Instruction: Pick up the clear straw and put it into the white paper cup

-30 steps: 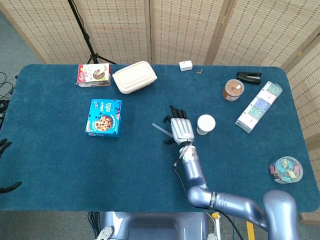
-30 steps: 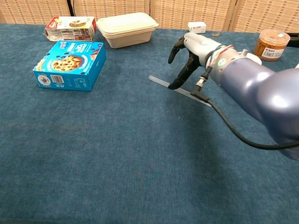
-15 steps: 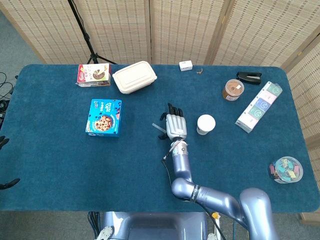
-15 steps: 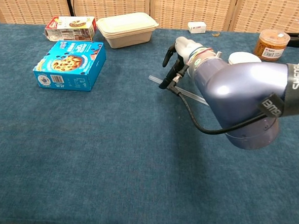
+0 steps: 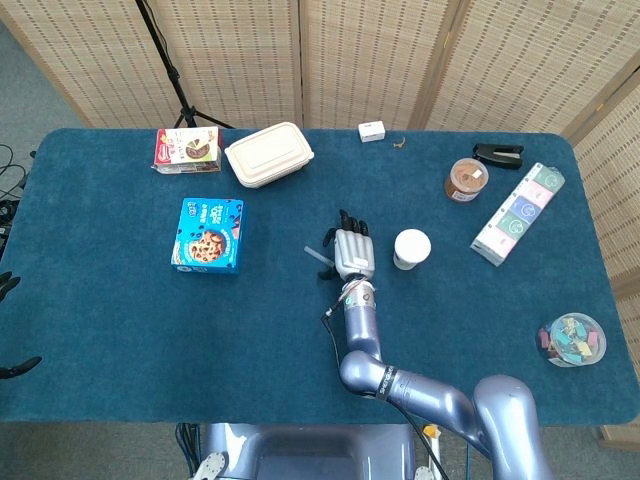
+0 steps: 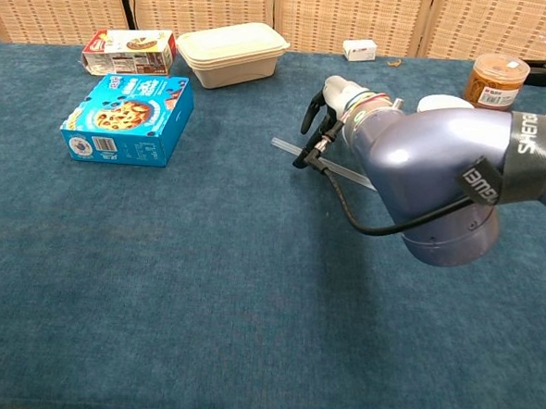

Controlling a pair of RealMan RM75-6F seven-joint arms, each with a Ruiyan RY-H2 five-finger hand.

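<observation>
The clear straw (image 5: 317, 257) lies flat on the blue table cloth, left of the white paper cup (image 5: 411, 248). My right hand (image 5: 352, 252) hovers over the straw's right part with its fingers spread and pointing away from me. In the chest view, a dark fingertip (image 6: 303, 158) of my right hand (image 6: 331, 109) touches the straw (image 6: 284, 147) near its left end, and the rest of the straw runs under the forearm. The cup's rim (image 6: 443, 104) peeks out behind that arm. Only dark fingertips of my left hand (image 5: 8, 284) show at the left edge, set apart and holding nothing.
A blue cookie box (image 5: 208, 235) sits left of the straw. A beige lidded container (image 5: 268, 154) and a small snack box (image 5: 187, 149) stand at the back left. A brown jar (image 5: 466, 179), a stapler (image 5: 498, 154) and a tea box (image 5: 518, 213) are at the right.
My right hand shifted left along the straw, and its forearm swung closer to the chest camera. The straw and cup have not moved.
</observation>
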